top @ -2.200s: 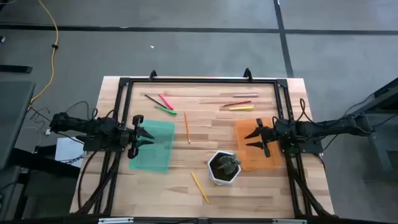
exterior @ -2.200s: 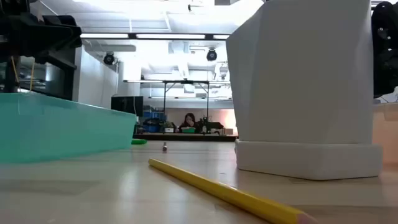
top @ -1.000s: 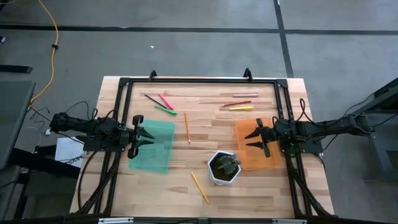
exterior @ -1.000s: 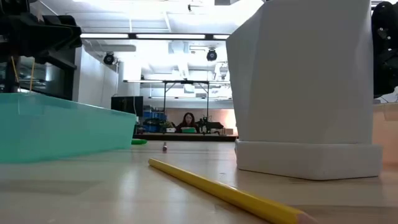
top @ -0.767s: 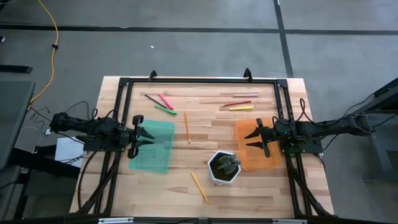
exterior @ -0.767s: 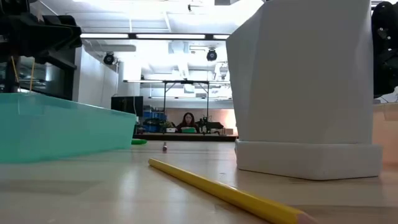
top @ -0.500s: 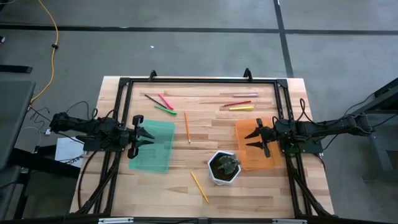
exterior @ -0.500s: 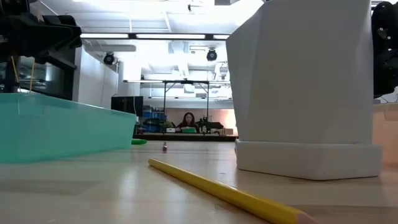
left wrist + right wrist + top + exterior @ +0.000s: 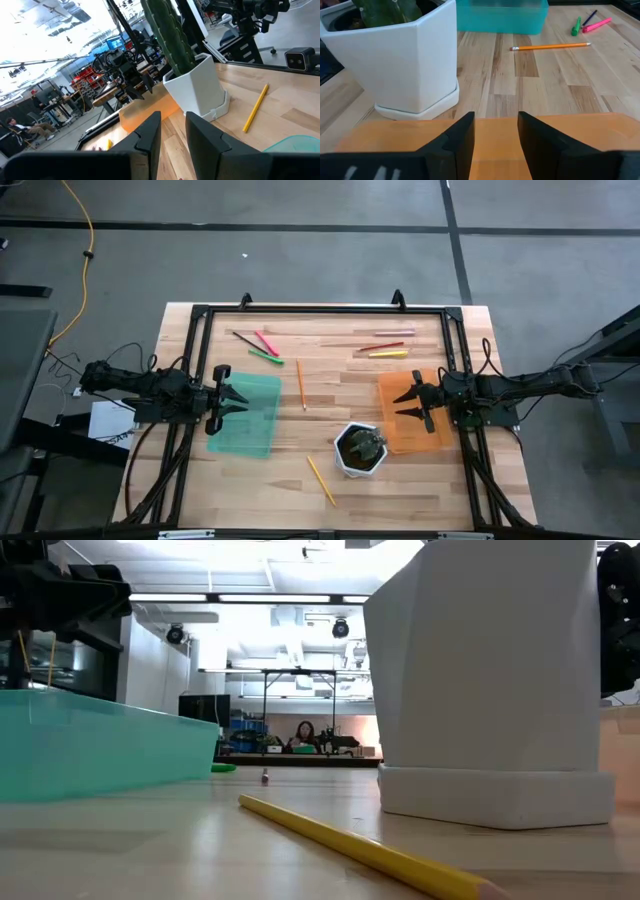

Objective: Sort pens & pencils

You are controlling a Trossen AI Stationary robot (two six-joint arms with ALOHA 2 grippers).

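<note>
Several pens lie on the wooden table: black, pink and green ones (image 9: 256, 343) at the far left, and a pink pen (image 9: 395, 333) and a yellow pen (image 9: 388, 354) at the far right. A red-brown pencil (image 9: 380, 346) lies between those two. An orange pencil (image 9: 300, 383) lies mid-table and a yellow pencil (image 9: 321, 480) near the front. My left gripper (image 9: 228, 397) is open and empty over the green tray (image 9: 250, 420). My right gripper (image 9: 412, 402) is open and empty over the orange tray (image 9: 415, 430).
A white pot with a cactus (image 9: 360, 448) stands near the front between the trays, beside the yellow pencil (image 9: 360, 845). A black frame (image 9: 320, 309) runs along the table's far and side edges. Bare wood lies between the trays. A person sits far off in the room (image 9: 303, 733).
</note>
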